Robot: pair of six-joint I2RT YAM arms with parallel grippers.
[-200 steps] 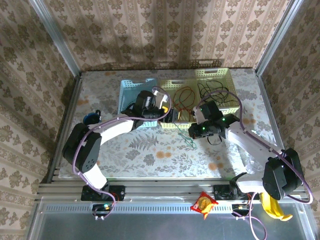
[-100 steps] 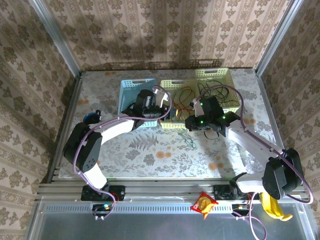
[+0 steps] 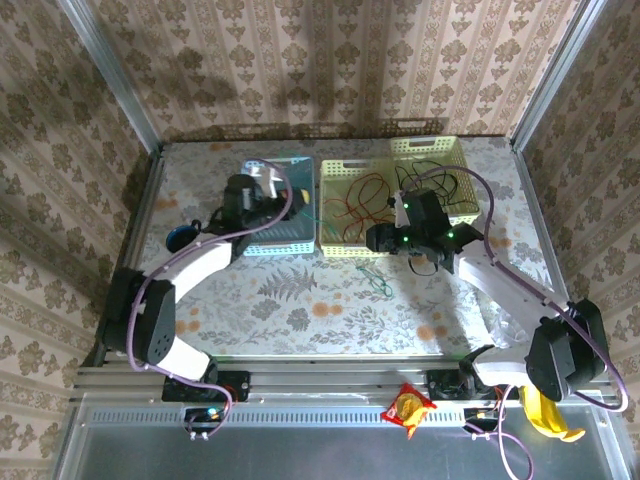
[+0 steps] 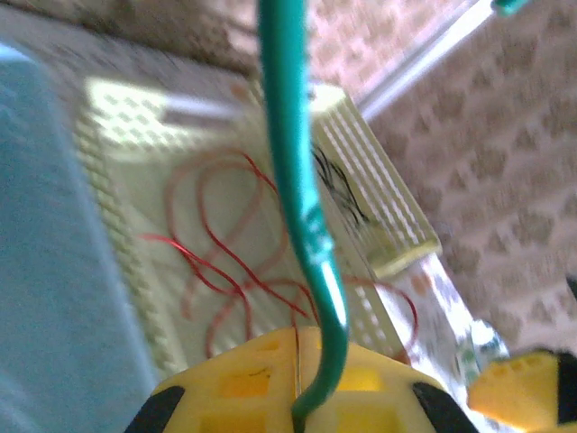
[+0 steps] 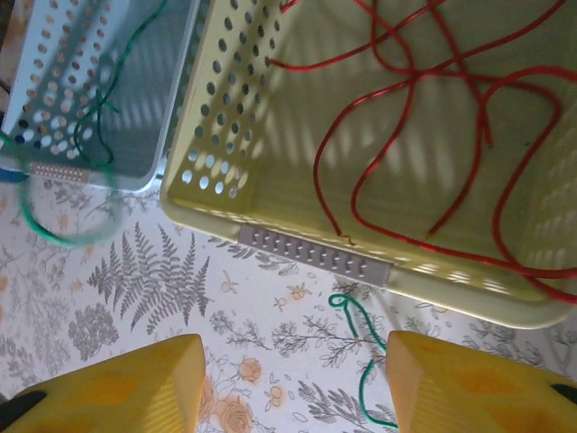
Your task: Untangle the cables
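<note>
Red cable (image 5: 410,81), green cable (image 4: 290,162) — yellow basket (image 5: 433,280) (floral table (image 5: 162,280))

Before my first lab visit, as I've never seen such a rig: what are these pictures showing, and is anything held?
Two robot arms are bolted at the near edge of a table. One picture looks down from above; the other two come from a camera on each wrist. On the table stand a blue basket and two yellow baskets, one holding a red cable and the other black cables. The left pincer is shut on a green cable. The right pincer is open and empty, near the front of the red cable's basket.
</note>
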